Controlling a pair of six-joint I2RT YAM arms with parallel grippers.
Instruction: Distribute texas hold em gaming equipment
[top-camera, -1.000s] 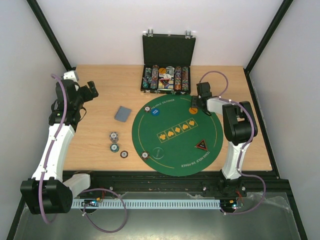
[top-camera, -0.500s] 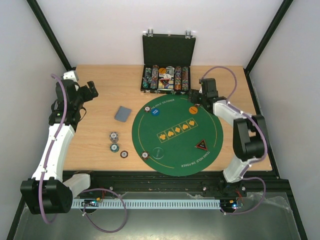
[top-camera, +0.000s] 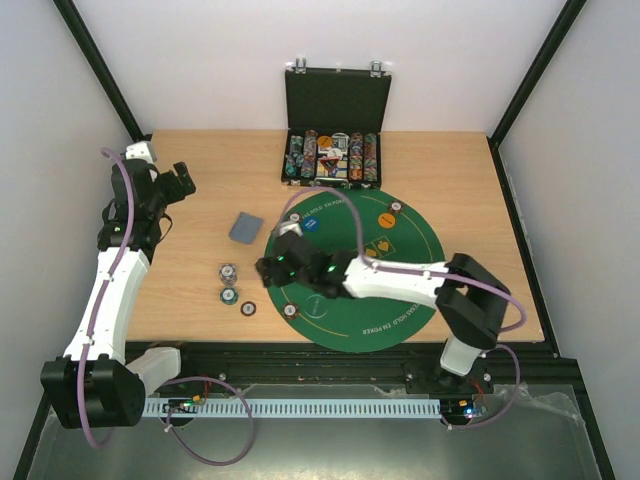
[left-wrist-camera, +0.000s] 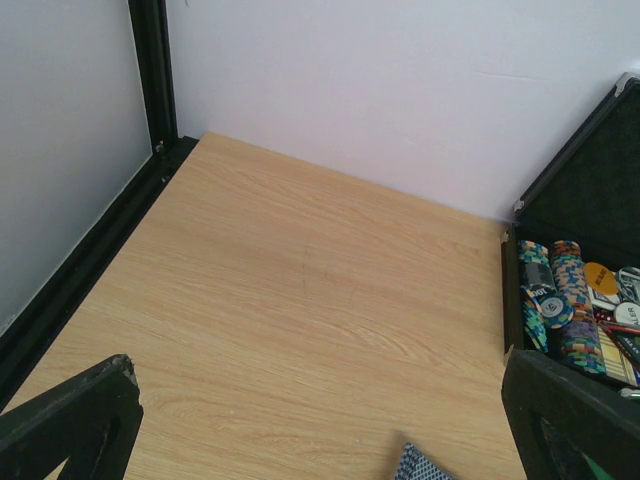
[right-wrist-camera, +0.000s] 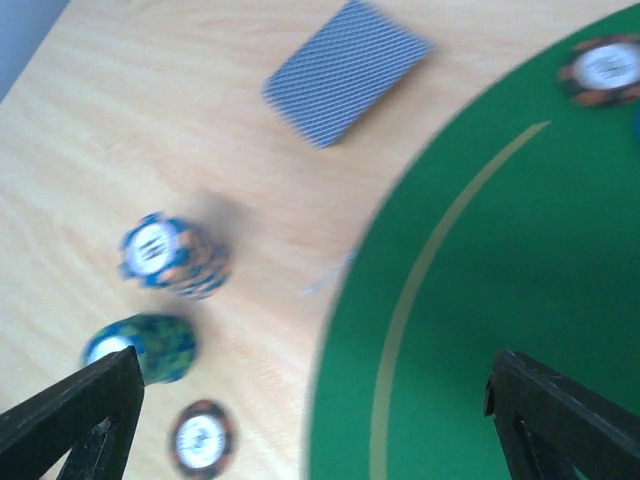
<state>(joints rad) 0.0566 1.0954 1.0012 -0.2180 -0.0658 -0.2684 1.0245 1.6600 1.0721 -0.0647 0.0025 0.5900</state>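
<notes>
The right gripper hung over the left edge of the green mat, near the middle of the overhead frame, with its arm laid across the mat from the lower right. In its wrist view the fingers sat in the two bottom corners, spread wide with nothing between them, so that claw was open and empty.

The cards lay in a squared deck on the bare table at the top centre of that view, just off the mat. At the left stood a blue-and-orange chip stack, below it a green stack, and below that a single flat chip, all on the wood. One more chip lay on the mat in the upper right corner. Overhead, an orange button sat on the mat's upper part.

The left gripper hung at the upper left of the overhead frame, well apart from everything. Its wrist view showed both fingers far apart over bare wood, open and holding nothing, with the case open at the right edge.
</notes>
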